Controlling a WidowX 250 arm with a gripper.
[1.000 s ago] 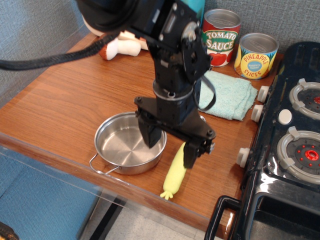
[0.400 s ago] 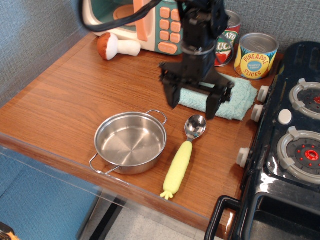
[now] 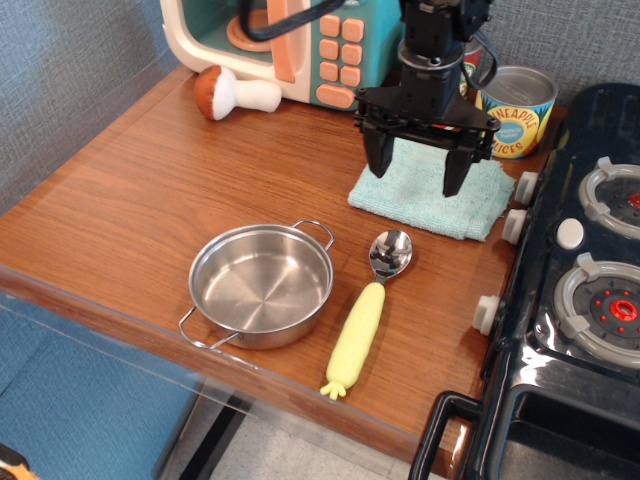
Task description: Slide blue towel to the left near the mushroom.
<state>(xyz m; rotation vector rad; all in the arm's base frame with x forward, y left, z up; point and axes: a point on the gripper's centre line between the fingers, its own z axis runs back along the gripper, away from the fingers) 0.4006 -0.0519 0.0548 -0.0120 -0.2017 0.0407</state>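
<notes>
Lying directly beneath the end effector [image 3: 415, 173], blue towel [image 3: 432, 192], fingers spread wide, released, mushroom [image 3: 234, 93] far left

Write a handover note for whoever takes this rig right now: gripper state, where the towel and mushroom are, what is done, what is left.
Gripper: open, fingers spread and pointing down over the blue towel, holding nothing; contact with the cloth cannot be told.
Blue towel: flat at the right of the table, by the stove knobs, in front of the pineapple can.
Mushroom: on its side at the back left, in front of the toy microwave, well apart from the towel.
Done: gripper positioned above the towel.
Left: press or grip the towel, slide it left to the mushroom, release.
</notes>
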